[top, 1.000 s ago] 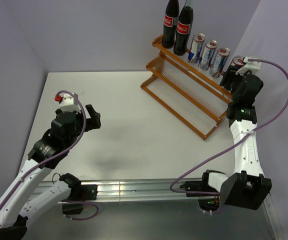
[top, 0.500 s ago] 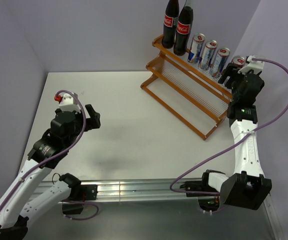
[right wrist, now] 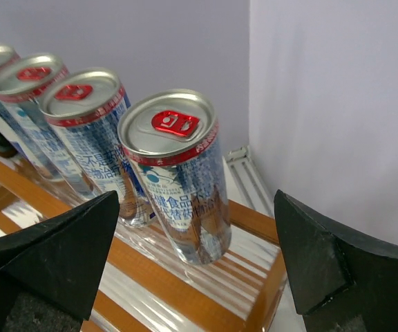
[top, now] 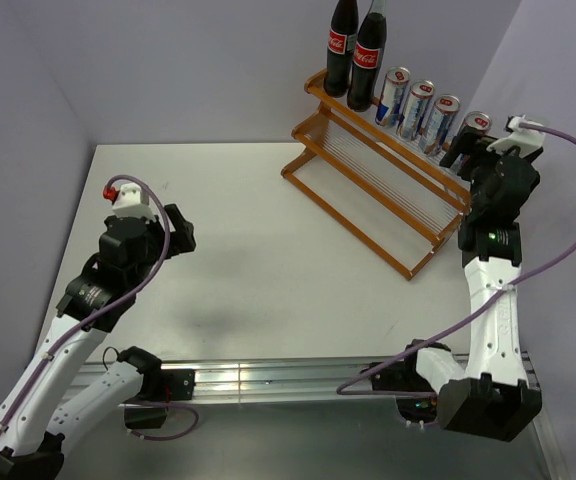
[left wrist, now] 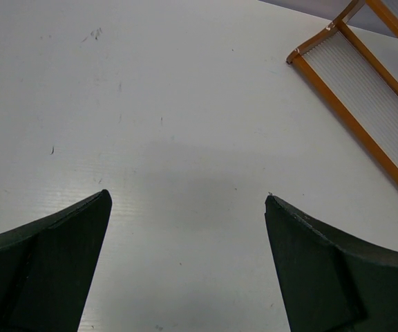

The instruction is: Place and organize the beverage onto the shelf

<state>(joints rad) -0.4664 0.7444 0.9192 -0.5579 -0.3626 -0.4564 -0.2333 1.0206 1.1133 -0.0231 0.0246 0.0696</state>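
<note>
Four cans [top: 416, 110] atop shelf [top: 368, 195], last near end, left fingers [left wrist: 47, 277] and right fingers [right wrist: 54, 263] spread

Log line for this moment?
right end effector: open at end can | cans: four upright, shelf top tier | bottles: two, same tier | left end effector: open over table

The left gripper [left wrist: 186, 197] hangs over the white table [left wrist: 150, 90] with its two dark fingers [left wrist: 47, 270] spread wide and nothing between them. They are well apart from the shelf [left wrist: 365, 104], whose orange-brown frame and thin pale rods cross the upper right corner. A soft grey shadow [left wrist: 185, 173] lies on the table below and left of the shelf's corner, with a few small dark specks [left wrist: 94, 33] farther left.
</note>
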